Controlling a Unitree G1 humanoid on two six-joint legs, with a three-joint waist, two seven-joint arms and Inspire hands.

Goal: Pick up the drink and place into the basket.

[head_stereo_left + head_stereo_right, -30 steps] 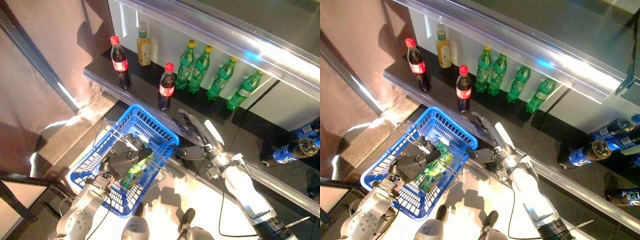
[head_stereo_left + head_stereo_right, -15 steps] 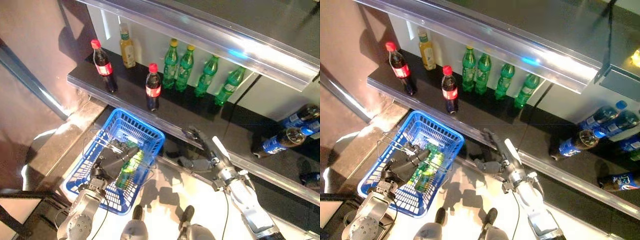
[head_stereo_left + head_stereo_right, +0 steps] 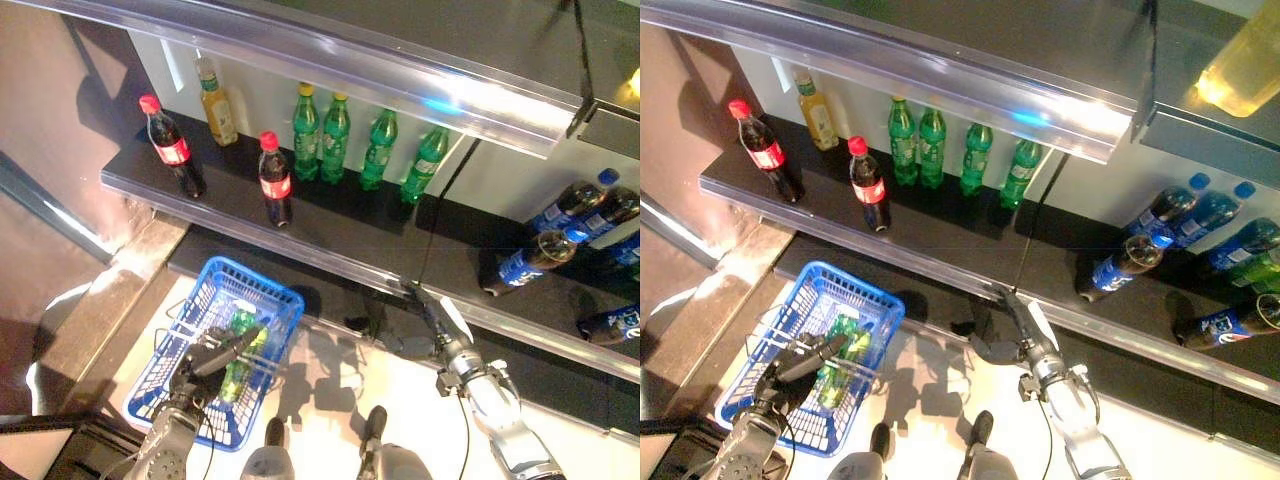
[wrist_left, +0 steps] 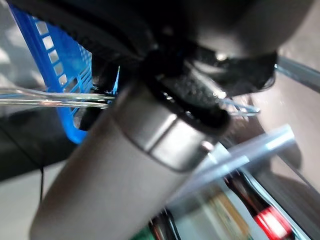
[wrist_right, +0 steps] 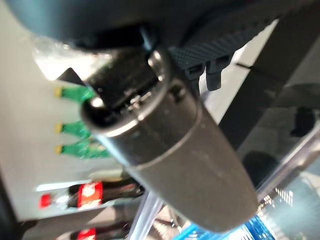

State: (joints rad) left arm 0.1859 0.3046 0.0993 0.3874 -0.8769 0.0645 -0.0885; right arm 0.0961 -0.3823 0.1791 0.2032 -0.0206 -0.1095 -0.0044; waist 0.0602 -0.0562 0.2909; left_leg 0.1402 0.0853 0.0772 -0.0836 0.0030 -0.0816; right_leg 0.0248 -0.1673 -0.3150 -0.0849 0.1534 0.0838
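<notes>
Drink: green bottle point(image 3: 238, 350) lying in the blue basket point(image 3: 275, 303), on the floor below the shelf point(image 3: 330, 225).
Left hand: left hand point(image 3: 212, 356) over the basket; fingers curled round its wire handle point(image 4: 55, 97).
Right hand: right hand point(image 3: 425, 322) at the shelf's front edge, fingers straight and spread, holding nothing.
Left wrist view only: handle seen close.
Eye views only: green bottles point(image 3: 335, 135) and cola bottles point(image 3: 272, 178) standing on the shelf.

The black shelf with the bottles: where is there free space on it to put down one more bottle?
On the black shelf, one bare patch lies between the right-most green bottle and the blue-label bottles. A smaller gap sits between the two cola bottles. The four green bottles stand crowded close together. The blue basket below already holds green bottles.
</notes>
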